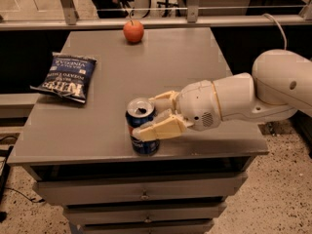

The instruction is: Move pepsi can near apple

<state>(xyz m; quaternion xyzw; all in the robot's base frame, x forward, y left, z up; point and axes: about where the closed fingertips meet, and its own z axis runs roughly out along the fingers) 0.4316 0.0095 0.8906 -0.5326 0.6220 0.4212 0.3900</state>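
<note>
Gripper (145,117) is closing around the shiny blue can (139,115) near the flat grey table's (161,67) front edge. Round red apple (133,31) sits way back, crinkly bag (66,77) off left.

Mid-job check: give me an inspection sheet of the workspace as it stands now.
Surface: grey table, flat, standing over drawers.
Job's things: pepsi can upright near the front edge; apple at the far edge, well apart from the can.
Clutter: blue chip bag lying flat on the left side.
Gripper: gripper at the can, coming in from the right, one finger in front of it and one behind, still closing on it; the can's base is on the table.
Cables: white cable rising behind the arm.
Surroundings: metal rail behind the table; drawers below; speckled floor.
</note>
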